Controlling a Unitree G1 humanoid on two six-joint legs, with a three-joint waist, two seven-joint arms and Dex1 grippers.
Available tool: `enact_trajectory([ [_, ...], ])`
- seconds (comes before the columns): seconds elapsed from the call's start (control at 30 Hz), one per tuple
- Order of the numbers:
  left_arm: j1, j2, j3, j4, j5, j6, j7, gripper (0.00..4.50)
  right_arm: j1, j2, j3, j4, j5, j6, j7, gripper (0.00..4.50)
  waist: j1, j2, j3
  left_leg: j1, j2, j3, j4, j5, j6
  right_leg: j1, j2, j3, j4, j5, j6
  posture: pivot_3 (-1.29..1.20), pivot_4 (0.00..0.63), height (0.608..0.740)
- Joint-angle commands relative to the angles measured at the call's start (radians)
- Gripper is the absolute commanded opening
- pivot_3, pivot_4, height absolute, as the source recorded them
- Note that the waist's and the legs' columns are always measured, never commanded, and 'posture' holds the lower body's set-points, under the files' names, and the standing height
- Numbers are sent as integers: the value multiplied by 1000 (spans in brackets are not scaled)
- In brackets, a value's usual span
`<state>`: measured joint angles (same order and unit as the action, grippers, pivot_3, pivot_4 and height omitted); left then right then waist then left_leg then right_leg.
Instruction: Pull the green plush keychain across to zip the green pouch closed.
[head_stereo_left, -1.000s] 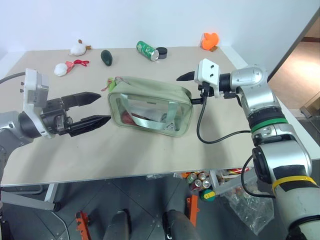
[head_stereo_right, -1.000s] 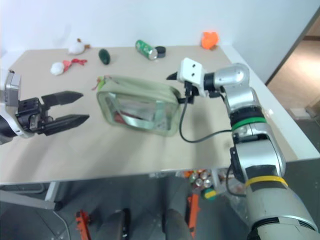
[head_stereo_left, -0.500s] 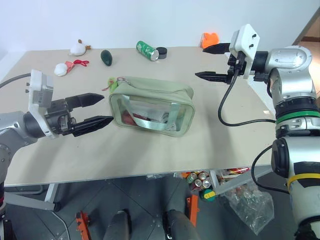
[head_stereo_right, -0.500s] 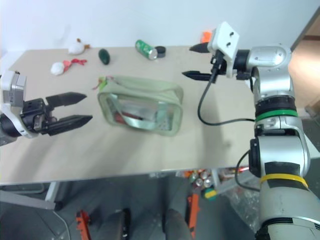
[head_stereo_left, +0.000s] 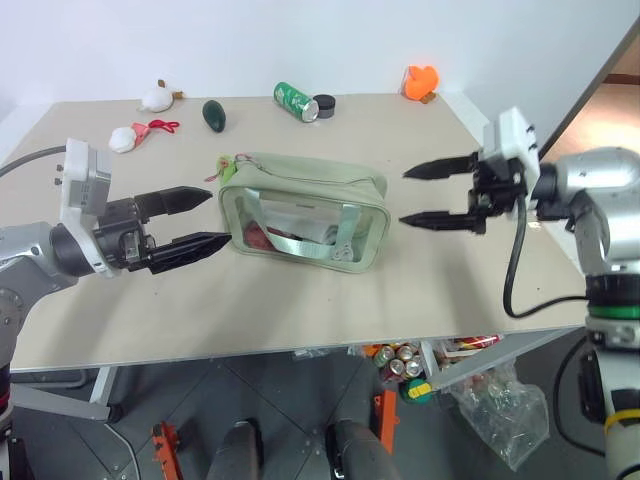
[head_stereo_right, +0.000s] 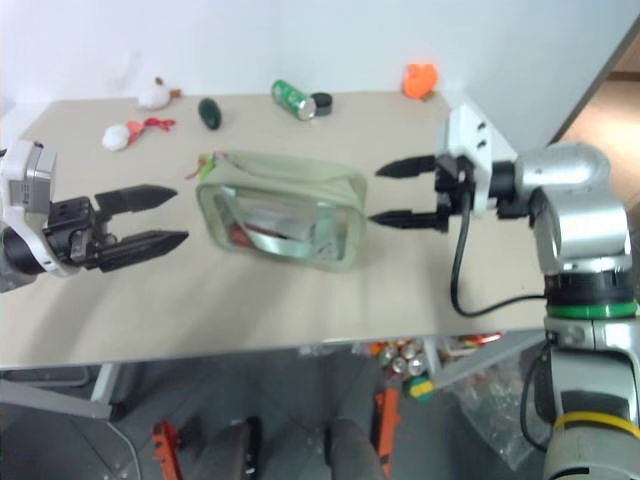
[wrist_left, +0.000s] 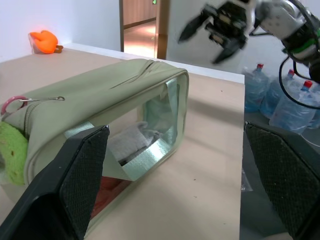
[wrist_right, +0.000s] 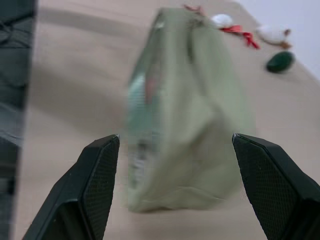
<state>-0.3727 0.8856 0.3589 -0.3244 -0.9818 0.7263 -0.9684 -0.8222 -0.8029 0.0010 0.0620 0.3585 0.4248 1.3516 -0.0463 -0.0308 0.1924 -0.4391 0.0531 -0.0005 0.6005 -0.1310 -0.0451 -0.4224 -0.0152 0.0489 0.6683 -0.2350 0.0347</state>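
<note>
On the left, the left gripper (head_stereo_left: 196, 220) hangs over the table (head_stereo_left: 300, 310) with its two black fingers spread wide and nothing between them, pointing toward the pouch's left end but apart from it. Behind it, near the far edge, lie a white plush with a red cord (head_stereo_left: 128, 136), another white plush toy (head_stereo_left: 155, 97) and a dark green oval object (head_stereo_left: 213, 114).

The green pouch (head_stereo_left: 305, 210) sits mid-table, clear side panel facing the robot, mint webbing handles lying against that panel. The green plush keychain (head_stereo_left: 226, 168) hangs at the pouch's left end — in the left wrist view it shows as a lime lump (wrist_left: 11, 159) with a pink cord loop just above it, touching the pouch's end.

Behind the pouch lie a green drink can (head_stereo_left: 293, 99) and a small dark round thing just beside it; an orange object (head_stereo_left: 421, 80) sits at the far right corner.

On the right, the right gripper (head_stereo_left: 425, 195) hovers just beside the pouch's right end, its fingers wide apart and empty — not touching the fabric.
</note>
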Motion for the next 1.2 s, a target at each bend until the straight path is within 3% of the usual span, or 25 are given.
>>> enact_trajectory([
  [0.03, -20, 4, 9, -9, -7, -5, -3, 4500, 6, 31, -21, -95, 38, 56, -81, 3713, -1, 0, 0, 0, 0, 1, 1, 0, 0, 0, 0, 1, 0, 0, 0, 0, 150, 740],
  [0.47, -36, -33, -8, 36, 43, -27, 18, 4500, 10, 76, 17, -49, -7, -12, -159, 3713, 1, -1, 0, -1, -1, 2, 1, 0, 1, 0, 0, 3, -1, 1, 1, 0, 150, 740],
  [0.7, -34, -50, -11, 28, 45, -32, 24, 4500, 12, 81, 28, -34, -16, -36, -161, 1692, 1, -1, 0, -1, 0, 2, 1, 0, 1, -1, 0, 3, -1, 1, 1, 0, 150, 740],
  [0.83, -38, -56, -3, 25, 37, -33, 27, 4500, 15, 82, 39, -20, -33, -55, -160, 168, 1, -1, 0, -1, 0, 2, 1, 0, 1, 0, 0, 3, -1, 1, 1, 0, 150, 740],
  [1.2, -26, -60, 16, 11, 25, -30, 41, 4500, -4, 104, 41, 14, -48, -62, -175, 76, 0, -1, -1, 0, 0, 2, 1, 0, 1, 0, 0, 3, -1, 2, 1, 0, 150, 740],
])
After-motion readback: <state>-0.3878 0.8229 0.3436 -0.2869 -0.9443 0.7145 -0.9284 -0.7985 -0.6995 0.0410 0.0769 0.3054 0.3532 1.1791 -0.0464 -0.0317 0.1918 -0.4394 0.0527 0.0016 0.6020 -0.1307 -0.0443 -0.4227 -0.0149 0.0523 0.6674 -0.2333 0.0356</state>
